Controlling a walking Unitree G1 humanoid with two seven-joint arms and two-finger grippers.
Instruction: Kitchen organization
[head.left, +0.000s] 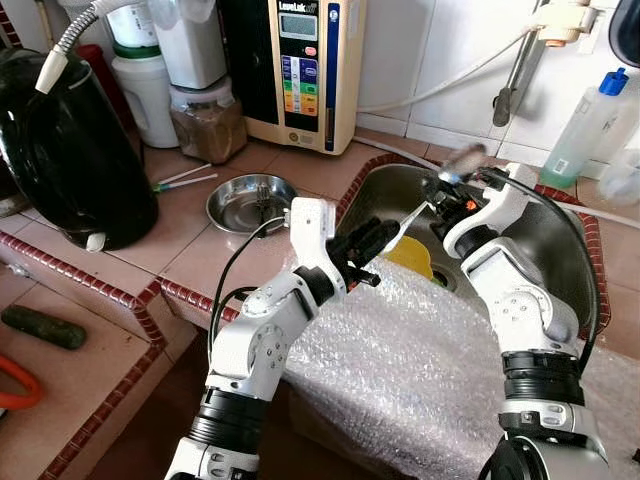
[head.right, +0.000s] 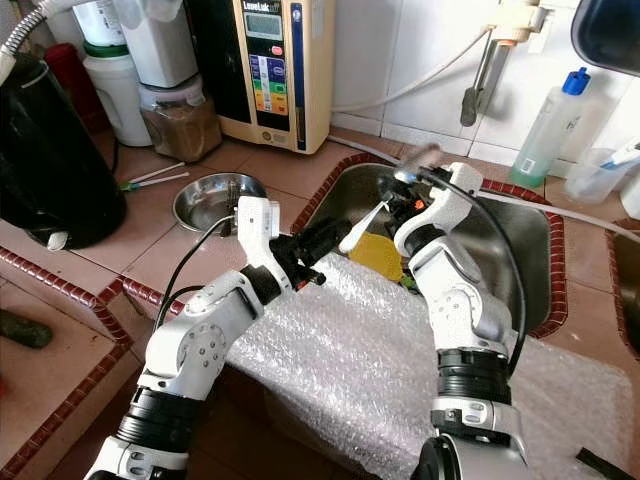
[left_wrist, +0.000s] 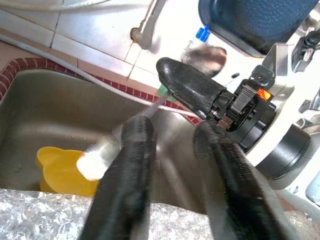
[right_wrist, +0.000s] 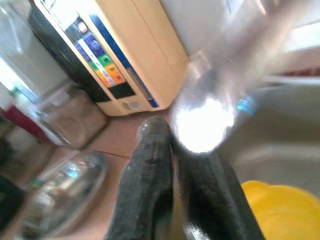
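Over the sink (head.left: 560, 245), the right gripper (head.left: 447, 190) pinched a long metal spoon (head.left: 462, 160) by its white handle, bowl end raised and blurred toward the tap side. The left gripper (head.left: 372, 243) hung just short of the handle's free end, its fingers (left_wrist: 131, 165) spread, holding nothing. To my eye a handover was just done; the left had let go and the right had the spoon. A yellow cup (head.left: 412, 257) lay in the sink below. Bubble wrap (head.left: 400, 360) draped the sink's near edge; a steel bowl (head.left: 250, 200) sat beside the sink on the tiled counter.
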